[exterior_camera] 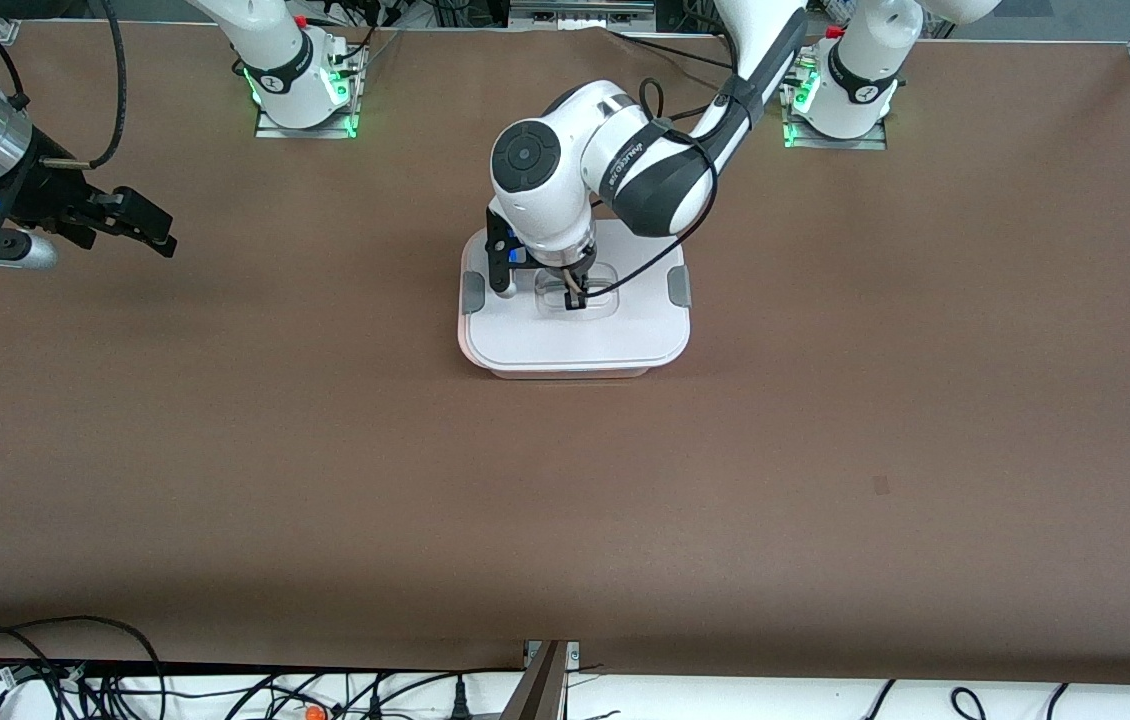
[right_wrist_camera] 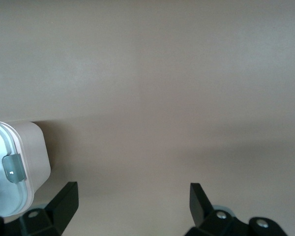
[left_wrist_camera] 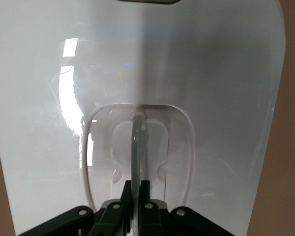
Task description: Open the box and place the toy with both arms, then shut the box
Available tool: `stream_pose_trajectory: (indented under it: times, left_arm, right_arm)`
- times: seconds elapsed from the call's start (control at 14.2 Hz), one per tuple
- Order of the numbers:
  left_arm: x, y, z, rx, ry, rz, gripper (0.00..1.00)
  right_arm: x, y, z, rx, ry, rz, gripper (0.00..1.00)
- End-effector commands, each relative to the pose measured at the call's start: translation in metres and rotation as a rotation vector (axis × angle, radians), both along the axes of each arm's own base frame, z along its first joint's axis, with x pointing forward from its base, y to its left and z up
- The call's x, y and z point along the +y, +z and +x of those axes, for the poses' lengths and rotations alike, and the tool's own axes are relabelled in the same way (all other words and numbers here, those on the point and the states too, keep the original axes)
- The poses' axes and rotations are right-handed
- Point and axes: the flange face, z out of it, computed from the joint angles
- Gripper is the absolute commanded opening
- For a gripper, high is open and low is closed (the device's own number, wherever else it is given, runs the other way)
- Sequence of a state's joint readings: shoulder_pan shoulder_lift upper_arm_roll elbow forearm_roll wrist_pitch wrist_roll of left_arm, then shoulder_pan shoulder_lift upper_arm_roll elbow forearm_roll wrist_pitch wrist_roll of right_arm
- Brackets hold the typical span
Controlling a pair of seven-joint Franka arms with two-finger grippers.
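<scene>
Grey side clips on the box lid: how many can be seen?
2: one clip on the lid's edge toward the right arm's end of the table, the other clip toward the left arm's end. None seems hidden.

Glossy white plastic lid (exterior_camera: 575, 335), clear handle (left_wrist_camera: 136, 152); grey clips (right_wrist_camera: 14, 168), matt brown table (exterior_camera: 825, 450)

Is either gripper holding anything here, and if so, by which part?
The left gripper is shut on the clear handle recessed in the white lid of the box. The right gripper is open, holding nothing, over the table's right-arm end.
</scene>
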State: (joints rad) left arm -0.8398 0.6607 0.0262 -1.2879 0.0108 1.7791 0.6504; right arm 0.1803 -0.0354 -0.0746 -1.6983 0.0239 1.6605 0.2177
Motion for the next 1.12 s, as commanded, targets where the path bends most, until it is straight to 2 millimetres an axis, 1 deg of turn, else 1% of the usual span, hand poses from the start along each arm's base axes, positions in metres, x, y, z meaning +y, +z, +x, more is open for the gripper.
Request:
stream_pose_trajectory:
  times: [0.0, 0.14, 0.35, 0.63, 0.84, 1.05]
  left_arm:
    - [-0.013, -0.002, -0.004, -0.009, 0.021, -0.021, 0.00]
    - [-0.019, -0.001, -0.010, -0.011, 0.008, -0.021, 0.00]
    - [-0.018, -0.002, -0.010, -0.013, 0.001, -0.015, 0.00]
    - [-0.011, -0.006, -0.003, -0.011, 0.000, -0.010, 0.00]
    - [-0.013, -0.014, 0.000, -0.016, 0.006, -0.016, 0.00]
    - [-0.014, -0.012, 0.001, -0.023, 0.013, -0.024, 0.00]
  right_arm:
    - [0.001, 0.005, -0.001, 0.008, -0.012, -0.012, 1.00]
    - [0.000, 0.005, -0.001, 0.008, -0.014, -0.011, 1.00]
    - [-0.001, 0.004, -0.001, 0.009, -0.016, -0.012, 1.00]
    - [-0.002, 0.004, -0.001, 0.011, -0.017, -0.012, 1.00]
    - [-0.003, 0.003, -0.001, 0.014, -0.019, -0.012, 1.00]
    - [-0.003, 0.003, -0.001, 0.014, -0.020, -0.012, 1.00]
